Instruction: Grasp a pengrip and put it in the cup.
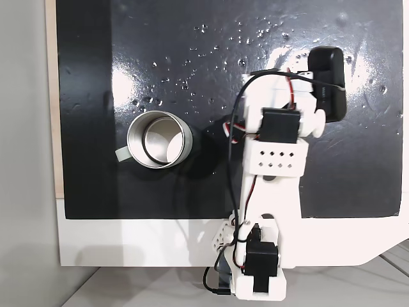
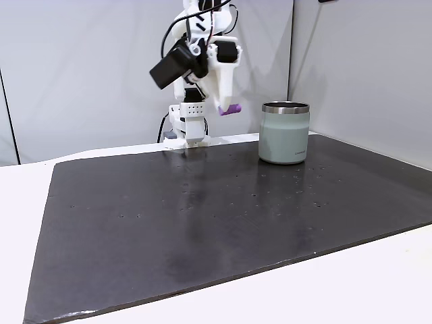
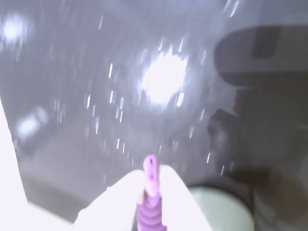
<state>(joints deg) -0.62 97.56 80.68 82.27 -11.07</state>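
Pengrip (image 2: 231, 109) pinched in gripper (image 2: 228, 108) tips (raised, beside cup (image 2: 284, 133)).

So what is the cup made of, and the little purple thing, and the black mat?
The cup looks like metal: a shiny steel rim and inside, with a matte pale grey-green coat outside. The pengrip, pinched in the gripper, seems soft rubber or silicone, going by its ribbed purple body in the wrist view. The mat looks like smooth, glossy plastic or rubber; lamps glare off it.
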